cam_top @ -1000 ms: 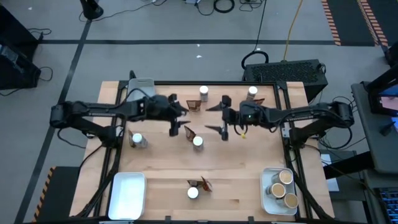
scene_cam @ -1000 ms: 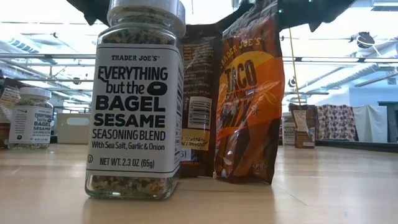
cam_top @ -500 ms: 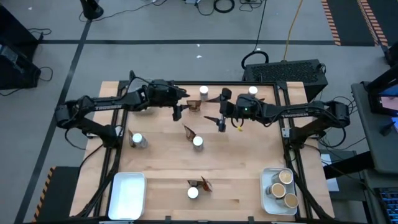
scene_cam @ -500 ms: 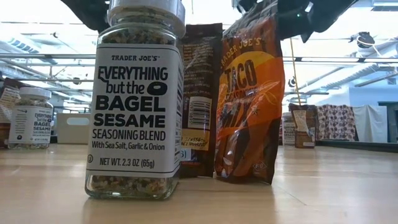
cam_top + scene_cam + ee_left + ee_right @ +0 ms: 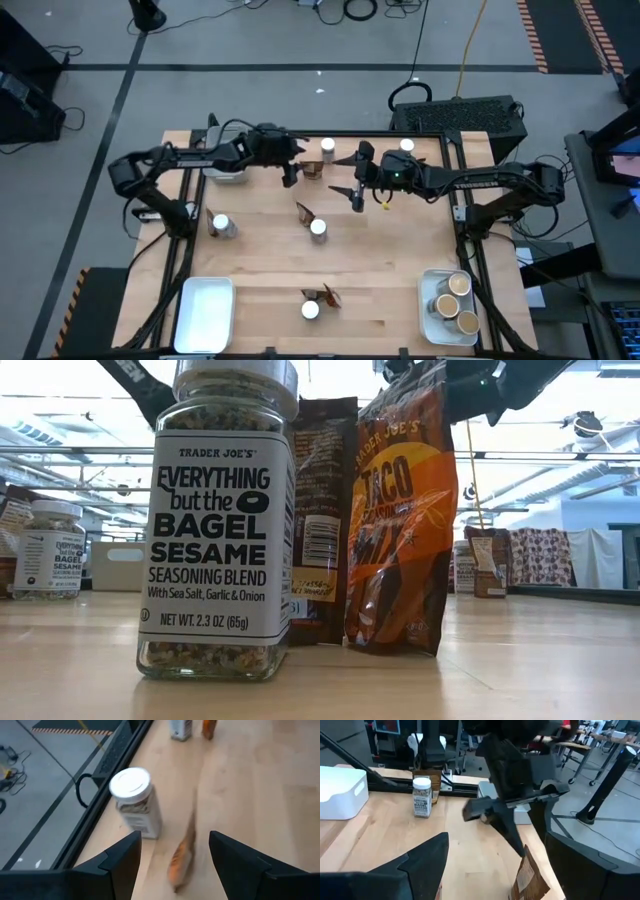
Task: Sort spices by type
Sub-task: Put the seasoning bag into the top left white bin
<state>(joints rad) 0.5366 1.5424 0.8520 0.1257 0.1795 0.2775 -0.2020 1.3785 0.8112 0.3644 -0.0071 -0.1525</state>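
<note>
left gripper (image 5: 290,172) shifted to far edge, open over sachet (image 5: 182,857) | right gripper (image 5: 357,192) open, empty | next pick pending

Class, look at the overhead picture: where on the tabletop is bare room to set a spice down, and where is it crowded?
Bare wood lies between the empty white tray and the jar-filled tray, apart from one jar with sachet, and along the right side. The far edge is crowded: both end effectors, left and right, work among jars and sachets.

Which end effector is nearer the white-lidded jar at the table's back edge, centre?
Left. The left end effector is just beside the white-lidded jar; the right end effector is farther off.
</note>
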